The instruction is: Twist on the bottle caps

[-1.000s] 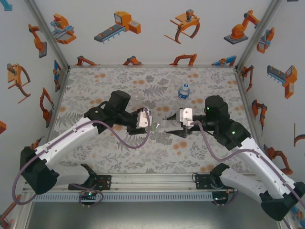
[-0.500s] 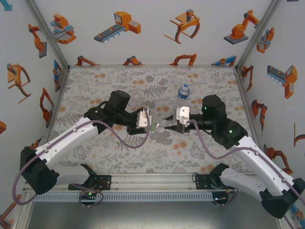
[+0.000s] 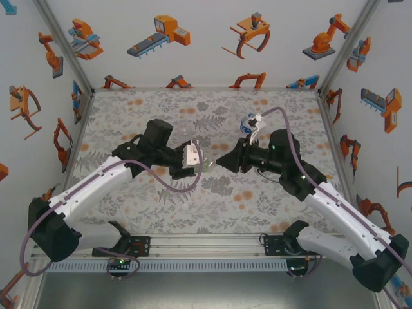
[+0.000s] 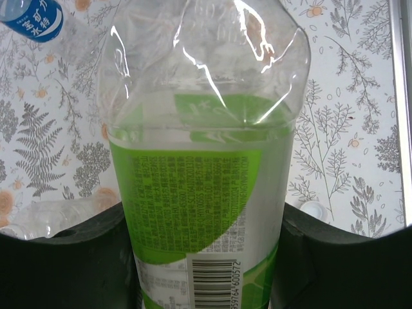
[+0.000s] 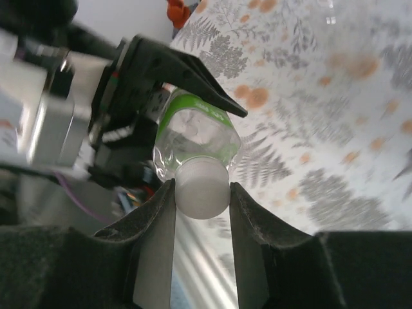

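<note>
My left gripper is shut on the green-labelled bottle and holds it off the table with its mouth toward the right arm. A white bottle cap sits on that bottle's mouth, and my right gripper is shut on the cap. From above, the left gripper and the right gripper meet tip to tip at the table's middle. The blue-labelled bottle stands upright behind the right wrist. A plain clear bottle stands on the table, and a loose white cap lies on the mat.
The flower-print mat covers the table, with white walls on three sides. The right arm's cable arcs over its wrist close to the blue-labelled bottle.
The right gripper moved up to the green bottle's mouth, closed on the cap, and its wrist has rolled over. The left gripper kept holding the bottle almost still.
</note>
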`<state>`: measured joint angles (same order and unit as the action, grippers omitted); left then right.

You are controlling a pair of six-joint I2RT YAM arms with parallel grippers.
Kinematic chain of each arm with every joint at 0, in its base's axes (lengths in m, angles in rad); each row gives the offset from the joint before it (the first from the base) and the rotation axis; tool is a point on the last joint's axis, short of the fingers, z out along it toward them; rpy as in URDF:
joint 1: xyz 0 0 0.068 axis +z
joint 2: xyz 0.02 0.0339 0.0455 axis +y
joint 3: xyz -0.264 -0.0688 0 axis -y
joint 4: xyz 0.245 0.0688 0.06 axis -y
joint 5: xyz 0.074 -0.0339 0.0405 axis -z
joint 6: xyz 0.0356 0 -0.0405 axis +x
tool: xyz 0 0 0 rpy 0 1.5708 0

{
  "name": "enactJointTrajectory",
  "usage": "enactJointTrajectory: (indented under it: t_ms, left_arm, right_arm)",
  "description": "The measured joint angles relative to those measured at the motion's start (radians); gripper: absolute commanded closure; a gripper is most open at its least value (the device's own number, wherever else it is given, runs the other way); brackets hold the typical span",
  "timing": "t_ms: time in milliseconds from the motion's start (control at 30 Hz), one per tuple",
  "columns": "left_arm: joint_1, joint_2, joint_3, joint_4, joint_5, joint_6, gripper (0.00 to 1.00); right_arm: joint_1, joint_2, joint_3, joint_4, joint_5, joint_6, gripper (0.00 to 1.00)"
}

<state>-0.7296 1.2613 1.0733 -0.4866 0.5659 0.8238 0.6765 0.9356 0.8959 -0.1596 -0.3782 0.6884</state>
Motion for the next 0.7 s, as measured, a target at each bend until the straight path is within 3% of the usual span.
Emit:
enactJointTrajectory:
  t_ms: [100, 200, 367, 533, 700]
  left_arm:
    - [0.003, 0.007, 0.0, 0.0, -0.006, -0.008, 1.0]
    - [0.005, 0.01, 0.0, 0.001, -0.016, -0.013, 1.0]
    - [0.005, 0.01, 0.0, 0.004, -0.024, -0.022, 1.0]
    - [0.004, 0.01, 0.0, 0.034, -0.005, -0.022, 1.0]
    - [0.004, 0.008, 0.0, 0.039, 0.011, -0.019, 1.0]
  right_arm:
    - [0.0, 0.001, -0.02, -0.006, 0.06, 0.258, 1.0]
    - [0.0, 0.006, -0.029, -0.014, 0.092, 0.402, 1.0]
    - [0.0, 0.013, -0.024, -0.023, 0.113, 0.46, 0.64]
    - [-0.001, 0.012, 0.042, -0.075, 0.145, 0.28, 0.47]
    - [-0.001, -0.023, 0.109, -0.098, 0.117, -0.084, 0.45]
